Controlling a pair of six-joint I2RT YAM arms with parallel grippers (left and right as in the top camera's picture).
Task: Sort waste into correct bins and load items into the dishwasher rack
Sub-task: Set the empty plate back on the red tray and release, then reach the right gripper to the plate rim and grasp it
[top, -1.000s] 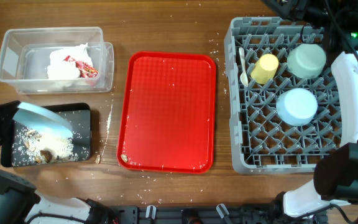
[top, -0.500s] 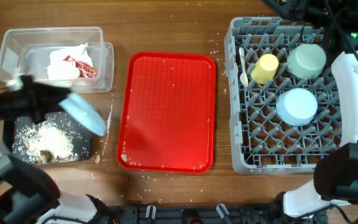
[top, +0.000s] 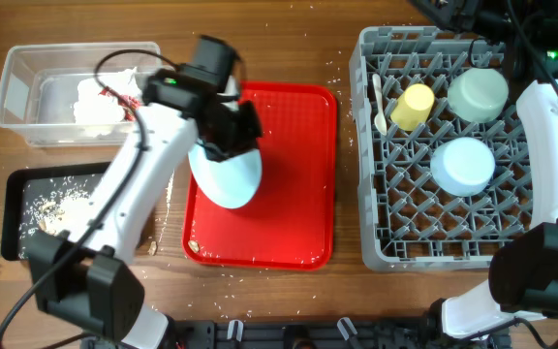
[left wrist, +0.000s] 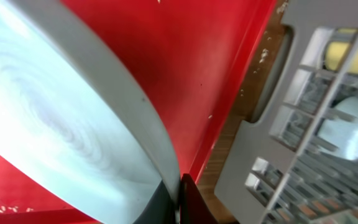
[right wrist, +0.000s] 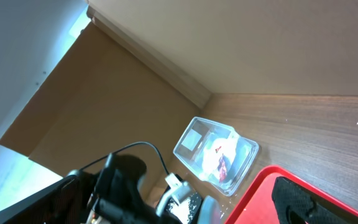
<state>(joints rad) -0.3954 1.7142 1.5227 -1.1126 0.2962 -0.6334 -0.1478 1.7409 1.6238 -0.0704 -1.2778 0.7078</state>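
My left gripper point(top: 223, 131) is shut on the rim of the light blue plate point(top: 227, 173) and holds it tilted above the red serving tray point(top: 289, 194). In the left wrist view the fingers point(left wrist: 178, 200) pinch the plate point(left wrist: 61, 124) edge. The clear tub point(top: 22, 92) holds the white napkin point(top: 95, 105) and red wrapper point(top: 129, 100). The black tray point(top: 17, 218) holds crumbs and scraps point(top: 51, 206). The grey rack point(top: 395, 223) holds the yellow cup point(top: 415, 105), pale green bowl point(top: 479, 94), light blue bowl point(top: 463, 165) and a white spoon point(top: 379, 102). My right gripper point(right wrist: 309, 199) shows two dark fingers, wide open. The fork is out of view.
My right arm point(top: 555, 145) runs along the rack's right side, up to the far edge. White crumbs lie scattered on the wood around the red tray, with a brown scrap point(top: 152, 248) beside the black tray. My left arm point(top: 134, 194) crosses over the black tray.
My left arm has swung the plate to the right, from above the black tray to above the red serving tray. The right arm and rack contents have not moved.
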